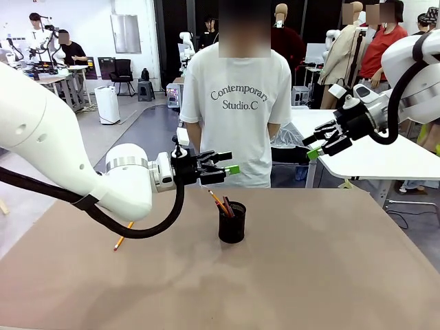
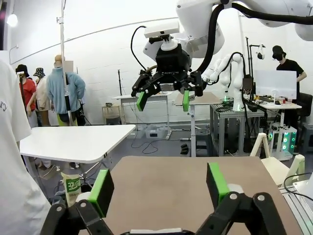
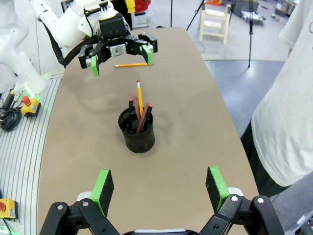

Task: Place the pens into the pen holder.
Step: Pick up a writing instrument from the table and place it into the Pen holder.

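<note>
Hovering the left gripper, fingers spread and empty, left of the black cylindrical mesh pen holder with several pens standing inside; leaving one orange-yellow wooden pencil flat on the brown table farther left, axis slanting near-to-far, well apart from the spread, empty right gripper.

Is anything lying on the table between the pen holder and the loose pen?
No. In the right wrist view, the tabletop between the holder and the loose orange pen is bare, with only a faint shadow on it.
</note>
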Robot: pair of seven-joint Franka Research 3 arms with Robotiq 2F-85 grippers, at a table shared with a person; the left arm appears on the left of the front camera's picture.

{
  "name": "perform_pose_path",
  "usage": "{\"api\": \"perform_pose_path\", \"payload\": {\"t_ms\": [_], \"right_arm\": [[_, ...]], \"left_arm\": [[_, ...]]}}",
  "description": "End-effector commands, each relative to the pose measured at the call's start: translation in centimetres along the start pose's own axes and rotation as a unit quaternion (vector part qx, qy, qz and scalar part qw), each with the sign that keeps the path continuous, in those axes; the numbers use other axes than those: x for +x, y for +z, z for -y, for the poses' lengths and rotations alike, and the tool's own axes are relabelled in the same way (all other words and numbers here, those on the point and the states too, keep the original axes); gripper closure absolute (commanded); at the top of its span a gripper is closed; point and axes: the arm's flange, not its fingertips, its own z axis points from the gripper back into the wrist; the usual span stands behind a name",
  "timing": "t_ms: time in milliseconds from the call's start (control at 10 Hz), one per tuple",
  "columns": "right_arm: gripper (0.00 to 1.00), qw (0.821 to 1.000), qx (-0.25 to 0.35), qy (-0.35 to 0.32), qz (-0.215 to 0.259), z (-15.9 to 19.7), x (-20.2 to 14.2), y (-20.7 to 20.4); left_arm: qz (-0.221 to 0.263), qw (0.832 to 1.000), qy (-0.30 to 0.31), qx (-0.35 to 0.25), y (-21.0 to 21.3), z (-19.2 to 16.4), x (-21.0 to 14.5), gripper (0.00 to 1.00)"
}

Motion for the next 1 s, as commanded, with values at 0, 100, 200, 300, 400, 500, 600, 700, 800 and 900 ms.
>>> {"api": "perform_pose_path", "payload": {"t_ms": [0, 100, 200, 300, 400, 500, 600, 700, 800, 900], "right_arm": [[0.00, 1.000, -0.001, 0.002, 0.000, 0.0, 0.2, 0.1], [0.00, 1.000, -0.001, 0.002, 0.000, 0.0, 0.2, 0.1], [0.00, 1.000, -0.001, 0.002, 0.000, 0.0, 0.2, 0.1], [0.00, 1.000, -0.001, 0.002, 0.000, 0.0, 0.2, 0.1], [0.00, 1.000, -0.001, 0.002, 0.000, 0.0, 0.2, 0.1], [0.00, 1.000, -0.001, 0.002, 0.000, 0.0, 0.2, 0.1], [0.00, 1.000, -0.001, 0.002, 0.000, 0.0, 0.2, 0.1], [0.00, 1.000, -0.001, 0.002, 0.000, 0.0, 0.2, 0.1], [0.00, 1.000, -0.001, 0.002, 0.000, 0.0, 0.2, 0.1], [0.00, 1.000, -0.001, 0.002, 0.000, 0.0, 0.2, 0.1]], "left_arm": [[-0.001, 1.000, -0.008, -0.005, 0.4, 0.2, 0.2, 0.00], [-0.008, 1.000, -0.003, -0.006, 0.5, 0.2, 0.1, 0.00], [0.000, 1.000, -0.001, 0.000, 0.0, 0.0, 0.1, 0.00], [0.000, 1.000, -0.001, 0.000, 0.0, 0.0, 0.1, 0.00], [0.000, 1.000, -0.001, 0.000, 0.0, 0.0, 0.1, 0.00], [0.000, 1.000, -0.001, 0.000, 0.0, 0.0, 0.1, 0.00], [-0.001, 1.000, 0.000, 0.000, 0.0, 0.0, 0.0, 0.00], [-0.037, 0.999, 0.016, -0.008, 1.1, -0.5, 2.0, 0.00], [-0.056, 0.998, 0.011, -0.013, 2.1, -1.0, 4.1, 0.00], [-0.083, 0.996, -0.004, -0.024, 3.1, -1.8, 6.0, 0.00]]}}
